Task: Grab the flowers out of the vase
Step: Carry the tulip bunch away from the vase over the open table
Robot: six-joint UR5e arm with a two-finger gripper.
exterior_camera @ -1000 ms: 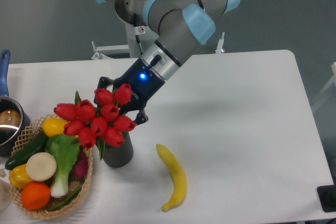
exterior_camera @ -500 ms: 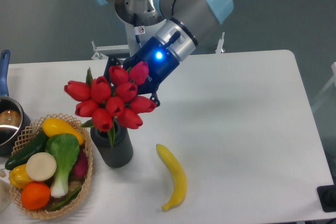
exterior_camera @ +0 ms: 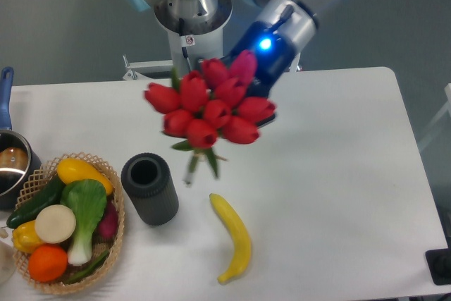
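Note:
The flowers (exterior_camera: 210, 108), a tight bunch of glossy red tulip buds with green leaves and pale stems, hang in the air above the table, to the upper right of the vase. My gripper (exterior_camera: 248, 100) is behind the bunch and shut on it; its fingers are mostly hidden by the buds. The vase (exterior_camera: 149, 188), a dark grey-black cylinder, stands upright on the white table with its round mouth showing and nothing in it.
A yellow banana (exterior_camera: 235, 235) lies right of the vase. A wicker basket (exterior_camera: 118, 206) with vegetables and fruit sits at the left front. A steel pot with a blue handle (exterior_camera: 10, 153) is at the left edge.
The gripper has lifted the flowers up and to the right, fully out of the vase. The vase stays in place, its mouth now uncovered.

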